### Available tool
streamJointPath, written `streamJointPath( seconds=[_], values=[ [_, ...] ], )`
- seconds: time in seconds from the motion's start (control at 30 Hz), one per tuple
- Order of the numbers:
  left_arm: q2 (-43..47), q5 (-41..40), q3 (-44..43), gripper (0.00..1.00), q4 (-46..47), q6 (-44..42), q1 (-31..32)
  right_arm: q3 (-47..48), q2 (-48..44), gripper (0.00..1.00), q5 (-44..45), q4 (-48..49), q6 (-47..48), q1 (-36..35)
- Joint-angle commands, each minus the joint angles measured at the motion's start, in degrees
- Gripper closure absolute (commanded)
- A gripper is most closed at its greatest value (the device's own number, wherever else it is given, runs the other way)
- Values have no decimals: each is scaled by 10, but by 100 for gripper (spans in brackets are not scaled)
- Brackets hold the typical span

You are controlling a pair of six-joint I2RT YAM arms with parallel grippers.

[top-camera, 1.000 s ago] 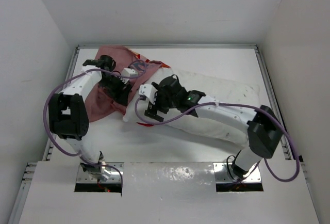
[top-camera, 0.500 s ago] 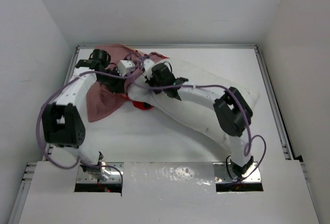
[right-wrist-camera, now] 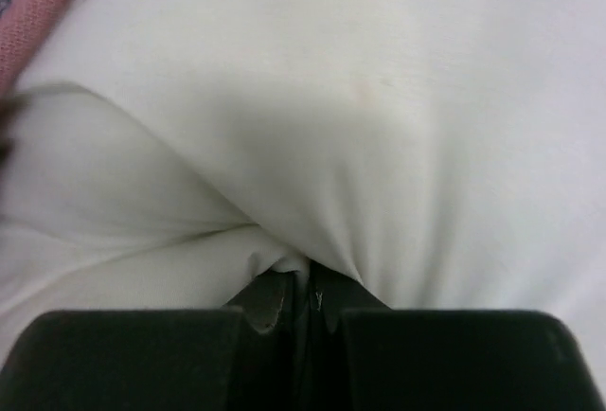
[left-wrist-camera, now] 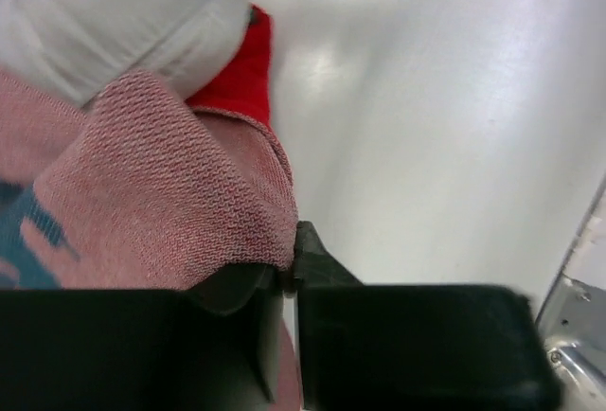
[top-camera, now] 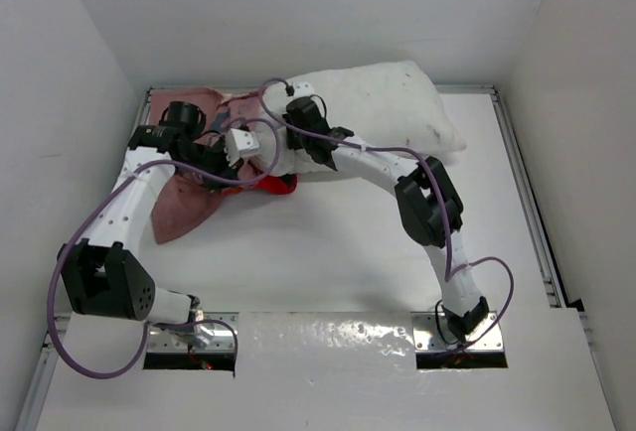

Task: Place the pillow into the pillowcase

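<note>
The white pillow [top-camera: 383,103] lies raised along the back of the table, and it fills the right wrist view [right-wrist-camera: 379,98]. My right gripper [top-camera: 301,121] [right-wrist-camera: 305,288] is shut on a pinch of the pillow's fabric at its left end. The pillowcase [top-camera: 184,208] spreads faded pink at the left, with a bright red bit [top-camera: 274,185] under the pillow's end. My left gripper [top-camera: 225,157] [left-wrist-camera: 287,264] is shut on a fold of the pink pillowcase [left-wrist-camera: 161,203], just below the pillow [left-wrist-camera: 123,23].
White walls close in the table on three sides, with a metal rail [top-camera: 522,203] along the right edge. Purple cables loop off both arms [top-camera: 477,272].
Both grippers have closed, the right on the pillow and the left on the pillowcase. The pillow has swung up toward the back wall. The left gripper has risen nearly in place.
</note>
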State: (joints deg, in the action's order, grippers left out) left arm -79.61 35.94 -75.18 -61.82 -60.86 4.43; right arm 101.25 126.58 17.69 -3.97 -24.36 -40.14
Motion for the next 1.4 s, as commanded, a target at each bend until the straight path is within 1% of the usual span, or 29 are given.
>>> streamJointPath(
  seconds=[0.0, 0.03, 0.07, 0.1, 0.17, 0.2, 0.23, 0.27, 0.3, 0.33, 0.37, 0.4, 0.43, 0.5, 0.53, 0.6, 0.8, 0.87, 0.9, 0.93, 0.97, 1.0, 1.07, 1.1, 1.2, 1.27, 1.3, 1.33, 1.37],
  values=[
    [13, 95, -10, 87, -137, -56, 49, 9, 1, 100, 93, 83, -81, 22],
    [15, 78, -2, 78, -137, -61, 75, 0, 1, 100, 82, 96, -87, 21],
    [17, 54, 6, 58, -136, -71, 101, -4, 1, 100, 68, 99, -83, 20],
    [21, 5, 21, 50, -136, -72, 136, -8, 0, 100, 52, 100, -76, 11],
    [19, -31, 16, 45, -137, -50, 135, -49, -10, 100, 42, 121, -43, -2],
    [20, -52, -8, 43, -137, -44, 114, -102, -32, 100, 28, 140, -41, -12],
    [20, -46, -28, 36, -137, -37, 93, -130, -43, 100, 17, 177, -50, -13],
    [17, -23, -50, 29, -129, -28, 64, -148, -52, 100, 7, 190, -59, -16],
    [15, 25, -87, 24, -103, 4, -1, -171, -63, 100, -8, 196, -66, -15],
    [11, 27, -95, 24, -62, 61, -20, -177, -64, 100, -16, 200, -69, -17],
    [-3, -22, -97, 35, 34, 183, -26, -182, -68, 100, -20, 201, -68, -19],
    [-13, -51, -97, 45, 68, 222, -25, -191, -70, 100, -29, 207, -66, -20],
    [-27, -73, -97, 50, 107, 278, -25, -198, -72, 100, -34, 214, -66, -19],
    [-77, -104, -107, 44, 120, 301, -22, -216, -84, 100, -49, 229, -65, -19],
    [-107, -118, -109, 39, 145, 347, -21, -220, -87, 100, -61, 238, -63, -19],
    [-144, -139, -113, 33, 176, 373, -21, -226, -95, 100, -68, 239, -69, -20],
    [-221, -116, -135, 28, 242, 425, -5, -246, -102, 100, -70, 250, -77, -20],
    [-236, -141, -139, 31, 269, 435, 14, -249, -100, 100, -72, 250, -80, -20],
    [-238, -144, -138, 36, 291, 437, 17, -250, -100, 100, -73, 250, -82, -20],
    [-240, -150, -140, 54, 299, 444, 23, -251, -100, 100, -74, 249, -83, -20],
    [-240, -149, -142, 62, 303, 448, 23, -254, -102, 100, -75, 249, -85, -20],
    [-239, -142, -149, 76, 298, 450, 24, -256, -103, 100, -75, 249, -84, -20],
    [-236, -117, -153, 90, 288, 446, 24, -258, -106, 100, -74, 250, -83, -20],
    [-231, -106, -153, 100, 281, 445, 24, -258, -105, 100, -75, 250, -82, -20],
    [-207, -45, -157, 100, 277, 436, 24, -256, -104, 100, -91, 252, -85, -20],
    [-168, 38, -166, 100, 272, 395, 26, -256, -112, 100, -99, 261, -88, -21],
    [-165, 79, -173, 100, 253, 358, 27, -257, -119, 100, -99, 266, -89, -21],
    [-168, 160, -212, 100, 213, 318, 28, -257, -126, 100, -93, 270, -91, -21],
    [-175, 183, -238, 100, 129, 279, 30, -254, -134, 100, -80, 273, -96, -20]
  ],
)
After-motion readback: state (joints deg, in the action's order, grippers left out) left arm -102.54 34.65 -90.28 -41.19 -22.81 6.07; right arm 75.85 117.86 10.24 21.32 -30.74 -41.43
